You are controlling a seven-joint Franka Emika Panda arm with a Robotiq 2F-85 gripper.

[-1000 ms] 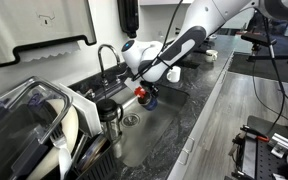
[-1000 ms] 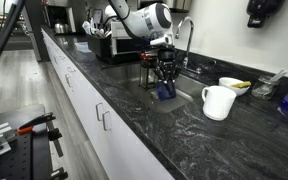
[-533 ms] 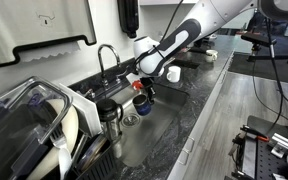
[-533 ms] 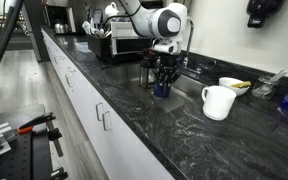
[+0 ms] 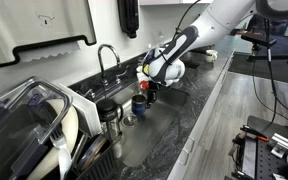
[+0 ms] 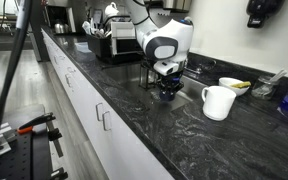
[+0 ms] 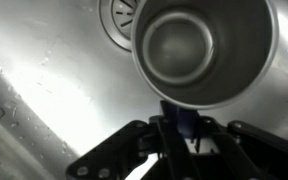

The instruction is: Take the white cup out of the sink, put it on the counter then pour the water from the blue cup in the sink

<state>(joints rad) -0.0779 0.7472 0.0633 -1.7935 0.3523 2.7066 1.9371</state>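
My gripper (image 7: 180, 128) is shut on the blue cup (image 7: 199, 45) and holds it about upright, low in the sink (image 7: 44, 95). The cup's open mouth faces the camera, close to the round drain (image 7: 117, 17), and its inside looks metallic. In both exterior views the gripper (image 5: 144, 90) (image 6: 167, 80) hangs low in the sink (image 5: 159, 130) (image 6: 191, 92) with the blue cup (image 5: 140, 102) (image 6: 167, 91) in its fingers. The white cup (image 6: 217, 101) stands upright on the dark counter (image 6: 184, 135) beside the sink.
A chrome faucet (image 5: 106, 55) (image 6: 189, 35) rises behind the sink. A clear black-lidded jar (image 5: 110, 120) stands at the sink's end by a dish rack (image 5: 34, 130). A bowl (image 6: 234, 85) sits behind the white cup. The counter's front edge (image 5: 199, 115) runs alongside.
The wrist has turned and the blue cup has come upright and been lowered into the sink near the drain. The white cup has not moved.
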